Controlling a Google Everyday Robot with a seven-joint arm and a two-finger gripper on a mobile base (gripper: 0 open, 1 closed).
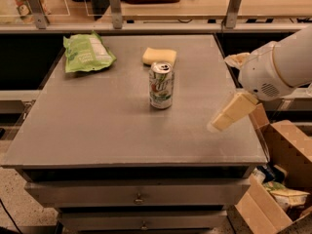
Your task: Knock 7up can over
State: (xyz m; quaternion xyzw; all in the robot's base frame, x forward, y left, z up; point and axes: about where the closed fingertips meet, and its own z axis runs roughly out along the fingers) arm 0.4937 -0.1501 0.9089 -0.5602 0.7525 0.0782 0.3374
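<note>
One can [161,86] is stood upright near the middle of the table [97,130], long axis vertical, silver top up, with nothing touching it. The gripper [230,114] is seen low over the table's right edge, angled down and inward. The can therefore lies toward the left of the view from it and a little farther back, well apart, with bare tabletop between them. The gripper is open, and nothing is seen held in it. A sideways sweep leftward, met high on the can's body, is judged to be what tipping calls for, since a low push would likely only slide it. A yellow sponge [159,56] is lying just behind the can, and a green chip bag [87,52] is set at the back left. Off to the right, an open cardboard box [287,145] is seen on the floor, with what looks like crumpled packaging in it. Two drawers [97,191] under the tabletop are shut.
</note>
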